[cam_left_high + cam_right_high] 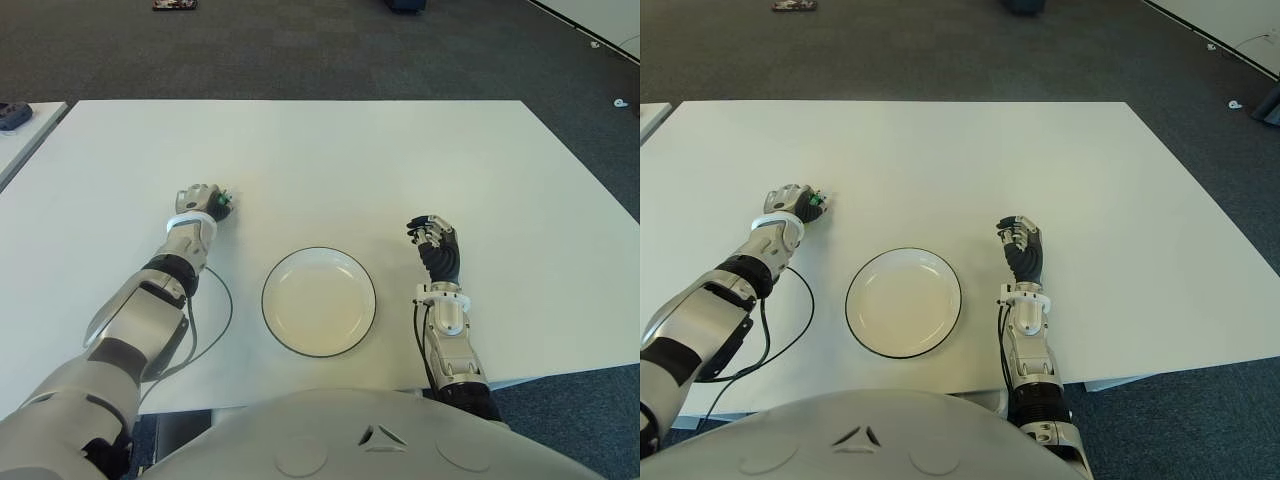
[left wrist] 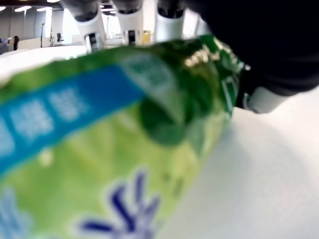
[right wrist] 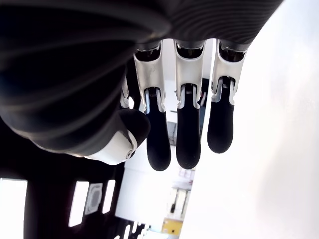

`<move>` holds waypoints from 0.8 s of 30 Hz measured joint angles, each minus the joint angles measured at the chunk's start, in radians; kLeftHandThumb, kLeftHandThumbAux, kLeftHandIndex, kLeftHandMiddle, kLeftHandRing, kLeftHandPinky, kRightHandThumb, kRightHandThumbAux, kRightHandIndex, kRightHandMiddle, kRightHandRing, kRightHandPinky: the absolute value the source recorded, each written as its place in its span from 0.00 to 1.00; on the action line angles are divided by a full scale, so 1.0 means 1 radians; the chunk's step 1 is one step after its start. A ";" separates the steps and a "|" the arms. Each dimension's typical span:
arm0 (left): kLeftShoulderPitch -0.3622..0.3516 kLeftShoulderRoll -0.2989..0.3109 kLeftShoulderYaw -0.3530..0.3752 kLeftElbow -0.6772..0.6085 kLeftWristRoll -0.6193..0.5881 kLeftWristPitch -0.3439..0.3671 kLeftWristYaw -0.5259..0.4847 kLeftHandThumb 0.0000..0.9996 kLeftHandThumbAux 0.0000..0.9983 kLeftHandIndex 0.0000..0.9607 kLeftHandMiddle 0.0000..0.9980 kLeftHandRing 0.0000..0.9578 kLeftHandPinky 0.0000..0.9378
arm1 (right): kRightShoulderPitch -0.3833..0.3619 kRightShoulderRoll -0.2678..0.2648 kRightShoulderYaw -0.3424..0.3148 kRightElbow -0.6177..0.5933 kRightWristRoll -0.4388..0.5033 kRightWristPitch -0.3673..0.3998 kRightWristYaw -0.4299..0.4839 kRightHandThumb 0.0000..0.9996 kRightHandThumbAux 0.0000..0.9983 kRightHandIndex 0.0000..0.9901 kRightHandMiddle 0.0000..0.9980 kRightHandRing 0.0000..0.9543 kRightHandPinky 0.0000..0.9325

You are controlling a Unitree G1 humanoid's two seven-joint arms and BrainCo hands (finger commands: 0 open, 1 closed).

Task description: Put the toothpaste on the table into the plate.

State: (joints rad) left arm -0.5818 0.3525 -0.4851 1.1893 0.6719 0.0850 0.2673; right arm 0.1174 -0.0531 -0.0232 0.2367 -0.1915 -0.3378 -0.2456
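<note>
Overhead, eye views: left hand (image 1: 200, 206) closed around the toothpaste (image 1: 222, 206) on the table (image 1: 400, 160), left of the empty plate (image 1: 319, 301) — grasped for transfer. Left wrist: green tube fills the grip. Right wrist: right hand (image 1: 433, 240) idle beside the plate's right, fingers (image 3: 189, 134) half curled — empty.

The left hand (image 1: 200, 203) covers nearly all of the toothpaste (image 1: 224, 204) in the eye views — only a green tip shows. In the left wrist view the tube (image 2: 114, 144) is blurred, its print unreadable, and cut off by the picture's edges.
</note>
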 measured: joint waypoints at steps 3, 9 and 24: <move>0.000 0.000 0.001 0.000 0.000 0.000 0.000 0.71 0.71 0.46 0.80 0.81 0.82 | 0.000 0.000 0.000 0.001 0.000 0.000 0.000 0.71 0.73 0.43 0.49 0.50 0.53; 0.000 -0.001 0.007 0.000 -0.002 0.000 0.000 0.71 0.71 0.46 0.79 0.80 0.81 | -0.001 0.000 -0.002 0.006 0.004 -0.001 0.002 0.71 0.73 0.43 0.49 0.51 0.52; 0.001 -0.008 0.038 0.000 -0.004 -0.001 0.000 0.71 0.71 0.46 0.79 0.81 0.81 | -0.002 0.002 -0.002 0.010 0.003 -0.007 -0.002 0.71 0.73 0.43 0.50 0.51 0.53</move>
State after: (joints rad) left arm -0.5812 0.3450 -0.4471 1.1894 0.6675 0.0843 0.2672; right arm 0.1158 -0.0510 -0.0252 0.2466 -0.1886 -0.3453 -0.2477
